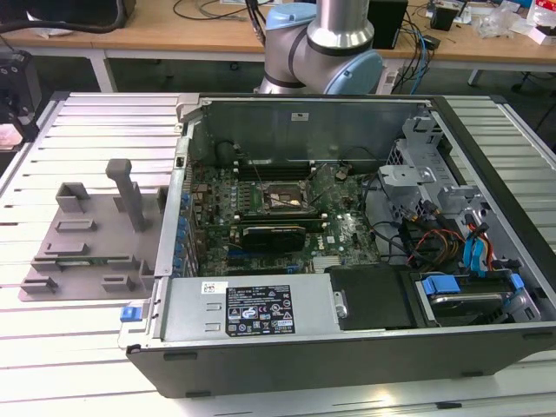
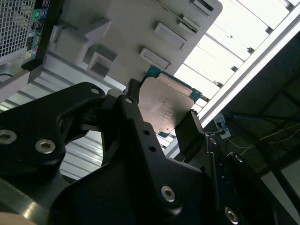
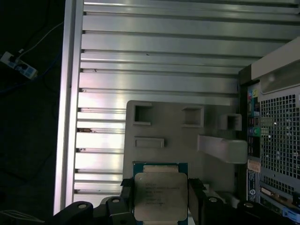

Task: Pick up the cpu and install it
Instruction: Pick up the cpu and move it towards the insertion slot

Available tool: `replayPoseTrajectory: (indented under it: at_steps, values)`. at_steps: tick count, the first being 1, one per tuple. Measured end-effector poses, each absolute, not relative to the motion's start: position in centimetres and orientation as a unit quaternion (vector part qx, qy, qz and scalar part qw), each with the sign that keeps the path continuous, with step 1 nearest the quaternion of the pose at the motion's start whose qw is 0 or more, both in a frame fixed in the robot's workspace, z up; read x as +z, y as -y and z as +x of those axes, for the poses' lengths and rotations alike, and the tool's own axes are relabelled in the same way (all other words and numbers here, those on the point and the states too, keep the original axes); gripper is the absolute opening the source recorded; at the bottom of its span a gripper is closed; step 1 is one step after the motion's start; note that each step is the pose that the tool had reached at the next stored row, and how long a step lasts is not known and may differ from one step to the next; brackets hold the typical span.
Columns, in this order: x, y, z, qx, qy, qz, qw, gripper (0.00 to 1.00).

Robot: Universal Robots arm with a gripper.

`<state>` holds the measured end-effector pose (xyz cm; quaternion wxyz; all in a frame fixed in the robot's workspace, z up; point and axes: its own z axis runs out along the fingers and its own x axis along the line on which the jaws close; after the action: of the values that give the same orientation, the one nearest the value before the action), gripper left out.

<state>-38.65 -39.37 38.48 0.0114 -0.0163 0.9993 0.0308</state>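
Aluminium slats (image 3: 159,51) below seemingly clamped cpu (image 3: 160,196)

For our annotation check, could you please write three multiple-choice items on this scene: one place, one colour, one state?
1. The grey tray lies: A on the exterior view's left of the computer case; B inside it; C on that view's right.
2. The rim of the cpu is: A red; B teal; C yellow.
3. The gripper is: A open; B shut on the cpu; C shut on a cable.
Answers: A, it sits outside the case's wall; B, teal edges frame the silver top; B, it clamps the cpu's edges.
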Motion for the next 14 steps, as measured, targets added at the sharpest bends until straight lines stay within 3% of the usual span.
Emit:
replayPoseTrajectory:
  at_steps: [14]
  values:
    - [38.5,39.4,-35.2,0.031,-0.999,-0.016,0.011,0.55]
